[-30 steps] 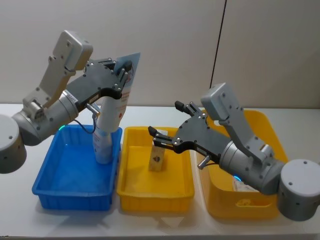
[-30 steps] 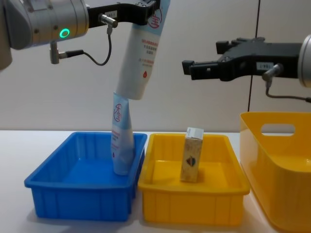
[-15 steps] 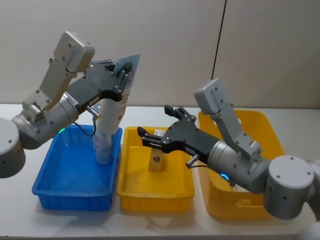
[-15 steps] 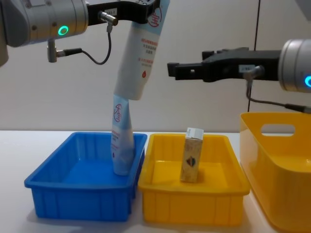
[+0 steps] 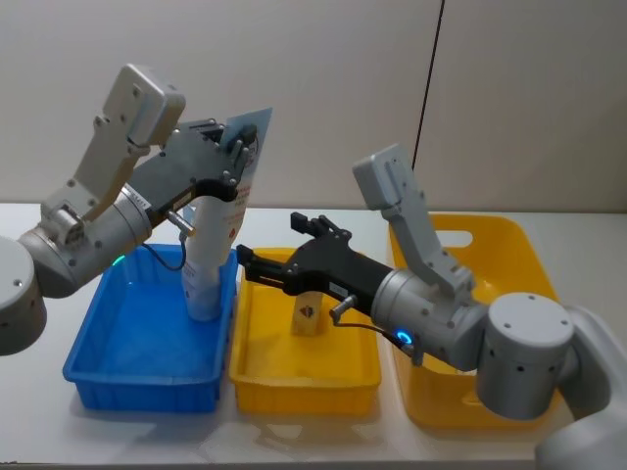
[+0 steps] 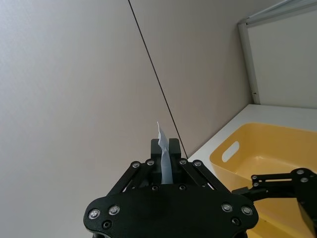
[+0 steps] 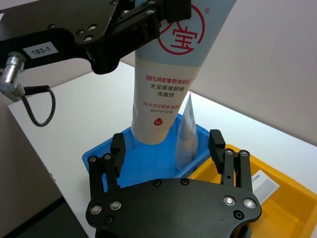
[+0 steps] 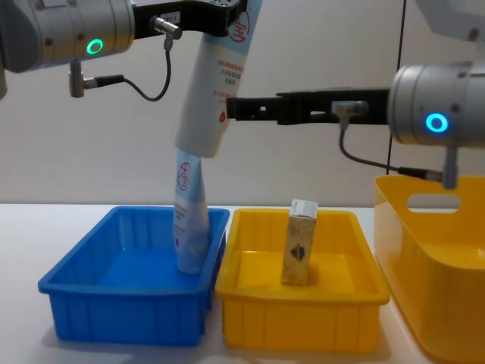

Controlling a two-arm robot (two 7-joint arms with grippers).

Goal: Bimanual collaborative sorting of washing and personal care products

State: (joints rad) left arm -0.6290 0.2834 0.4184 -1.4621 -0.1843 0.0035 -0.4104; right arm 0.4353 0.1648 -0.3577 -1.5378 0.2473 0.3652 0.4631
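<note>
A large pale-blue-and-white tube (image 8: 211, 98) with a red round logo hangs tilted over the blue bin (image 8: 121, 307). My left gripper (image 8: 227, 10) is shut on its flat crimped top (image 6: 164, 156). A smaller tube (image 8: 189, 221) stands in the bin, leaning on its right wall. My right gripper (image 8: 232, 108) is open and level with the hanging tube's lower half, its tips at the tube's right edge. In the right wrist view the hanging tube (image 7: 166, 84) lies ahead of the gap between the fingers (image 7: 117, 148). A beige speckled carton (image 8: 298, 243) stands upright in the small yellow bin (image 8: 295, 322).
Three bins stand in a row on the white table: the blue bin (image 5: 147, 367) at the left, the small yellow bin (image 5: 304, 367) in the middle, a deeper yellow bin (image 5: 509, 392) with a handle slot at the right. A wall is close behind.
My right gripper has swung left, from above the small yellow bin to beside the hanging tube, staying open. The left arm and its tube have held still.
</note>
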